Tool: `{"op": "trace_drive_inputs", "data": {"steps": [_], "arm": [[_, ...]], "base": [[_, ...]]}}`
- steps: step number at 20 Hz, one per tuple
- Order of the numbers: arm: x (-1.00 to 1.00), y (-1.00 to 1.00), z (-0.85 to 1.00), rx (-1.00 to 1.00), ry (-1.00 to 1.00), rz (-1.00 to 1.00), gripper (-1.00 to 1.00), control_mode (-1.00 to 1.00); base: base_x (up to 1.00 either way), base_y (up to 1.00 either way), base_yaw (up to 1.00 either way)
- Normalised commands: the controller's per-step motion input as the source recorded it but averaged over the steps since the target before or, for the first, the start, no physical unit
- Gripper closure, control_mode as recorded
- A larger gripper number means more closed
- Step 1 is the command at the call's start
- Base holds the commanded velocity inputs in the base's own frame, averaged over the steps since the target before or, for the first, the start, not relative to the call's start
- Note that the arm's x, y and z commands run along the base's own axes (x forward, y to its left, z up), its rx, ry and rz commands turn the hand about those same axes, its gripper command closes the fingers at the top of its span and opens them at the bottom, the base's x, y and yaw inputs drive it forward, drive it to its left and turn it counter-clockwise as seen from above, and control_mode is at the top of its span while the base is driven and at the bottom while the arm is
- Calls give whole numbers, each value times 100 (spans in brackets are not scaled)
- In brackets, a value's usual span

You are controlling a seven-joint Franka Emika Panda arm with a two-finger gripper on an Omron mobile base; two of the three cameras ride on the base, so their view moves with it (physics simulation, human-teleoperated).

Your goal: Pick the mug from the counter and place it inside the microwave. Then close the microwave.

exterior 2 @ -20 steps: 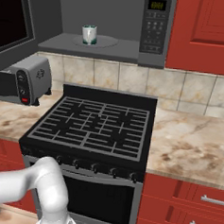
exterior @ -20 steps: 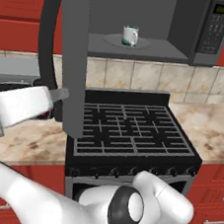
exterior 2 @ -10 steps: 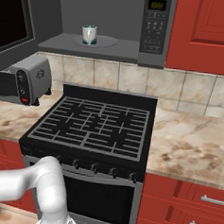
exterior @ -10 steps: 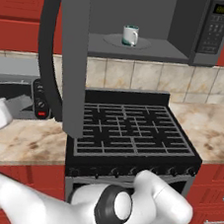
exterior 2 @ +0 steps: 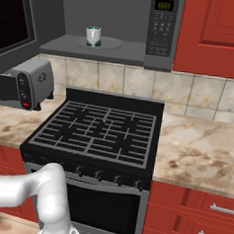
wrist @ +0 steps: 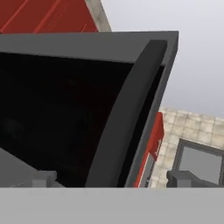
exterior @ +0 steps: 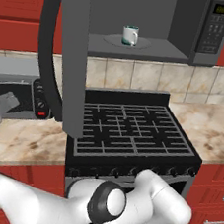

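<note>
the mug (exterior: 130, 35) sits inside the microwave (exterior 2: 162, 29); its door (exterior: 71, 54) hangs open, probably next. gripper (wrist: 109, 179) spread, empty.

From behind the arm and to its left, we look forward and down on the stove (exterior: 131, 131), with the open microwave (exterior: 144, 23) above it and its door (exterior: 71, 54) swung toward us. From behind and to the right, we see that same stove (exterior 2: 95, 132) and microwave (exterior 2: 120, 25) at a similar remove, the door (exterior 2: 16, 25) edging in left of the stove. Our hand camera sits close against the door (wrist: 65, 118), looking up along its black glass and handle (wrist: 124, 118).
</note>
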Motion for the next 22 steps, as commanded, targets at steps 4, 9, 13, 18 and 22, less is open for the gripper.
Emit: {"op": "trace_drive_inputs", "data": {"steps": [4,9,13,18,22], "arm": [[17,1,-9,0,0,5,-100,-100],[18,-1,-6,0,0,1,-100,-100],[21,-21,0,0,0,1,-100,-100],[22,-34,3,0,0,3,-100,-100],[9,-40,10,0,0,2,-100,-100]], "base": [[0,0,0],[0,0,0],[0,0,0],[0,0,0],[0,0,0]]}}
